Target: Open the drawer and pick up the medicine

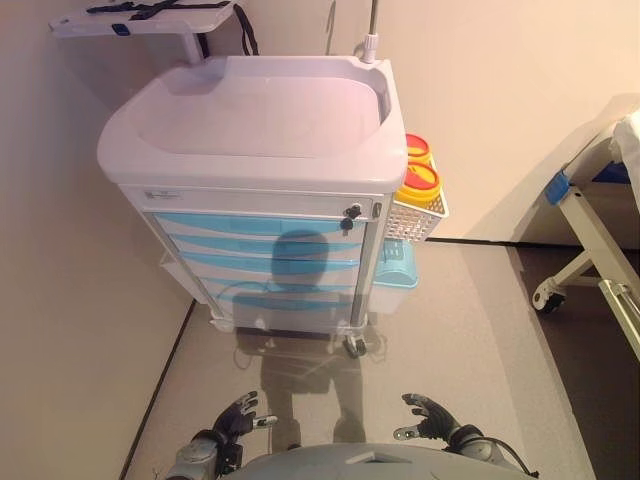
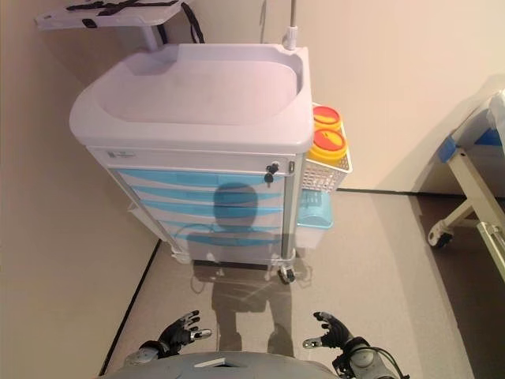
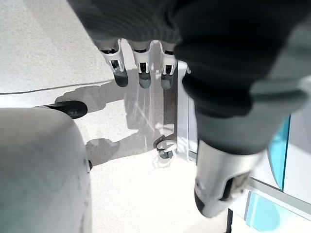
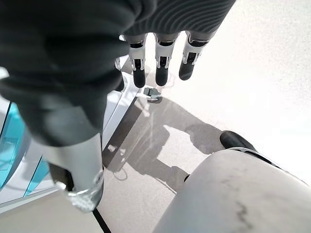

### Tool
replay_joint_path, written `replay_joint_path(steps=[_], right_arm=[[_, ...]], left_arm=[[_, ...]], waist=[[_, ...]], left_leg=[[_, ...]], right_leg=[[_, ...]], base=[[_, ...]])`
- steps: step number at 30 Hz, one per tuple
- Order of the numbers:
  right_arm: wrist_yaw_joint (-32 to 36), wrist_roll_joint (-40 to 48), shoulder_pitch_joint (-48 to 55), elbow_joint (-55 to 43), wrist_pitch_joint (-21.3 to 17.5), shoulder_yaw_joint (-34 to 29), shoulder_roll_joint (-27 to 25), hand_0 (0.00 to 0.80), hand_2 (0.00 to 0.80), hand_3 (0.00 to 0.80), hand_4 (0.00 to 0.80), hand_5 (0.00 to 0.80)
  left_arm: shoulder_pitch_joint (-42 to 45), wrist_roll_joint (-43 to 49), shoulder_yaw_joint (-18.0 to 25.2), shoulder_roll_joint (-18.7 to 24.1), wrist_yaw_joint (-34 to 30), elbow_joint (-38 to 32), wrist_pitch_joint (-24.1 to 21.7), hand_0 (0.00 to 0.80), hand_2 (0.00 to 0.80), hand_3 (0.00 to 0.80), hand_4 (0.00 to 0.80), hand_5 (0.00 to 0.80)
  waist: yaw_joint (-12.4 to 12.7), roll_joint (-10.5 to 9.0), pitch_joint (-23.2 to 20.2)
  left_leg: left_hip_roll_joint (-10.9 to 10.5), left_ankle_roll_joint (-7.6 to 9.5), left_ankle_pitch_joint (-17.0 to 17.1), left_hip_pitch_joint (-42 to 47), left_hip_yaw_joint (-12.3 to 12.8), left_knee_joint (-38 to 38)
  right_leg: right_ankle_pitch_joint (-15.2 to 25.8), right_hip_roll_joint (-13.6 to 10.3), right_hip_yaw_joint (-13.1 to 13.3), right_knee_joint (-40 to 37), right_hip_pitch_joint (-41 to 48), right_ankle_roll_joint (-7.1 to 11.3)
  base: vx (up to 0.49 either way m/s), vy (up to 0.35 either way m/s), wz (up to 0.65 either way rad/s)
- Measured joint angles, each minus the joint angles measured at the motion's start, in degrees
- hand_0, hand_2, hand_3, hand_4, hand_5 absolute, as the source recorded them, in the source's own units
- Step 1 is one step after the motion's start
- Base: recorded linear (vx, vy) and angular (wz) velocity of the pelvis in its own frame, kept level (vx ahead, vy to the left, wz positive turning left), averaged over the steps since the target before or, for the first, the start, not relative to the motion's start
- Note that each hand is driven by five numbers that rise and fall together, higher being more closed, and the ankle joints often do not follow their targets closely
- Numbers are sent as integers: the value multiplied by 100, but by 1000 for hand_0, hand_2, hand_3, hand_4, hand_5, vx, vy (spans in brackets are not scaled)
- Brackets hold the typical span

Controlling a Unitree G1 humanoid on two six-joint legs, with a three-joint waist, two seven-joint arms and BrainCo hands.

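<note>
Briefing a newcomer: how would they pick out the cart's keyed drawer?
Find the white medical cart against the wall. Its drawers are stacked down the front; the top drawer is white with a small black lock at its right end, while those below are blue.

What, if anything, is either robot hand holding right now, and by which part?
Nothing is held. The left robot hand and the right robot hand are both open and empty, low in front of the cart, whose blue drawers are shut.
</note>
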Motion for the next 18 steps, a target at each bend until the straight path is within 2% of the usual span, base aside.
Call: replay_joint_path(steps=[18], right_arm=[[31,1,20,5,-1,-5,-1,0,0,0,0,0]], left_arm=[[28,-215,69,28,71,9,-2,0,0,0,0,0]], waist=[[4,74,39]], left_leg=[[0,0,-1,-19,-19,0]], right_leg=[[-1,-2,-12,-2,-7,0]], base=[[36,8,0]])
